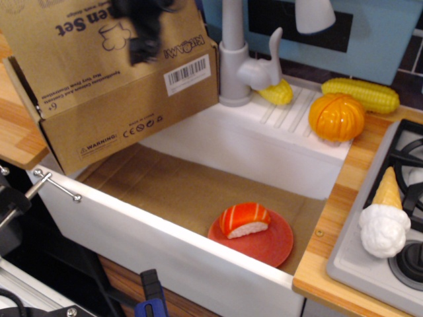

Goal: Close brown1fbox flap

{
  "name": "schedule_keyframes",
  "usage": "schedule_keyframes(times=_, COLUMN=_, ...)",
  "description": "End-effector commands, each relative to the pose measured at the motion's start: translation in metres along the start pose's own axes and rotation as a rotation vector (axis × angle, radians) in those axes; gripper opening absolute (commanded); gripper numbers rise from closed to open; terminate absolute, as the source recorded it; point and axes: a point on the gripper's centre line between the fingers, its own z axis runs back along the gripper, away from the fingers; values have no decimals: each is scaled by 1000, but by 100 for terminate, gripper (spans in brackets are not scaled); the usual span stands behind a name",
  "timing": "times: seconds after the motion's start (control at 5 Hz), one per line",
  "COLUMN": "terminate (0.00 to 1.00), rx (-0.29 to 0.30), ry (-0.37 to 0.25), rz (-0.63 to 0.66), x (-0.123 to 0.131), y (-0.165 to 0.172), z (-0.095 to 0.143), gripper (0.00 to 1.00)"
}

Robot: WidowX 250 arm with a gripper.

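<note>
The brown1fbox [112,129] is a large brown cardboard box at the upper left, resting on the counter and the sink's left rim, with a black warning mark on its front. Its flap [99,63] stands raised from the box's front edge, printed side showing, with a white barcode label [187,74] below it on the box's front. My gripper [147,30] is a dark blur at the top of the view, over the flap's upper middle. Blur hides whether its jaws are open or shut.
A white sink [165,241] lined with brown cardboard holds a red plate [264,244] with salmon sushi [243,219]. A grey faucet [238,63] stands behind. Corn [360,94], an orange pumpkin [337,117] and an ice cream cone [383,214] lie at the right.
</note>
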Motion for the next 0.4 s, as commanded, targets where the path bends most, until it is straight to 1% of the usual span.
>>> schedule_keyframes(times=0.0, terminate=0, rx=-215, ry=-26, rz=22, x=-6, y=38, z=-28, gripper=100)
schedule_keyframes(times=0.2, terminate=100, rx=-325, ry=-63, rz=33, x=-10, y=41, z=-47, gripper=100)
